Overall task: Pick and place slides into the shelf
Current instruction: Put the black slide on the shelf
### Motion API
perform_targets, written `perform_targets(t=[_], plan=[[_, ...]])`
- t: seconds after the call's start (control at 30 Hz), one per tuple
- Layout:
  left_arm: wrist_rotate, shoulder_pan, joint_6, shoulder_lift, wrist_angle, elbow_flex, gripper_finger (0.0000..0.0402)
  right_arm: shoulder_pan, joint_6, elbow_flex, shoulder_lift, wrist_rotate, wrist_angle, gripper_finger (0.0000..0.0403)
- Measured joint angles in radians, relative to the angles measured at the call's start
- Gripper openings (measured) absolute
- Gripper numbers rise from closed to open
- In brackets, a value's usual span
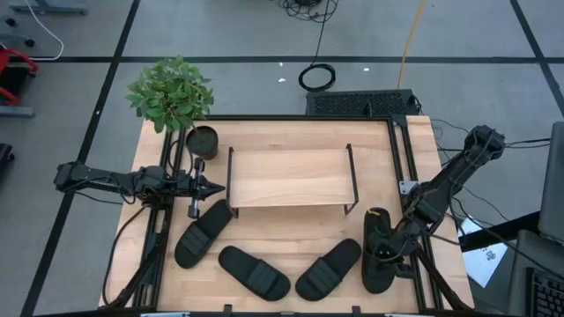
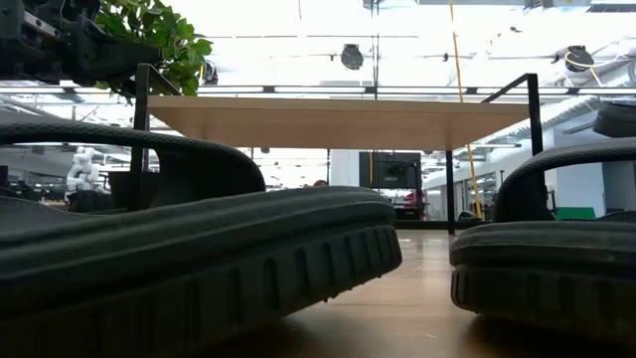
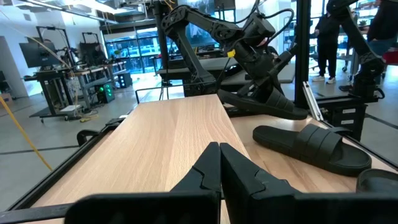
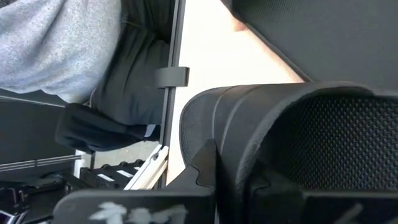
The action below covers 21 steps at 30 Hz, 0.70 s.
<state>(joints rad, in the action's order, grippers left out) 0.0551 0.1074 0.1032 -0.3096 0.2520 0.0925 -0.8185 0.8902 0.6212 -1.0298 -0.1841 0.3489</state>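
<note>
The right tool is clenched on the strap of the rightmost slide, which is held up over the bench near its right edge, in front of the shelf's right corner. The other three slides are spread on the bench in front of the shelf. The left tool is held closed, empty, just beside the shelf's left frame, near a potted plant.
</note>
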Motion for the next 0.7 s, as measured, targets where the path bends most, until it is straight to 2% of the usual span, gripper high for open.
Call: perform_targets(t=[0.5, 0.7], plan=[[0.000, 0.000, 0.002, 0.000, 0.003, 0.000, 0.0008, 0.000, -0.014, 0.004, -0.005, 0.000, -0.037, 0.0004], [0.000, 0.000, 0.004, 0.000, 0.002, 0.000, 0.0008, 0.000, -0.137, 0.047, -0.006, 0.062, -0.030, 0.0004]])
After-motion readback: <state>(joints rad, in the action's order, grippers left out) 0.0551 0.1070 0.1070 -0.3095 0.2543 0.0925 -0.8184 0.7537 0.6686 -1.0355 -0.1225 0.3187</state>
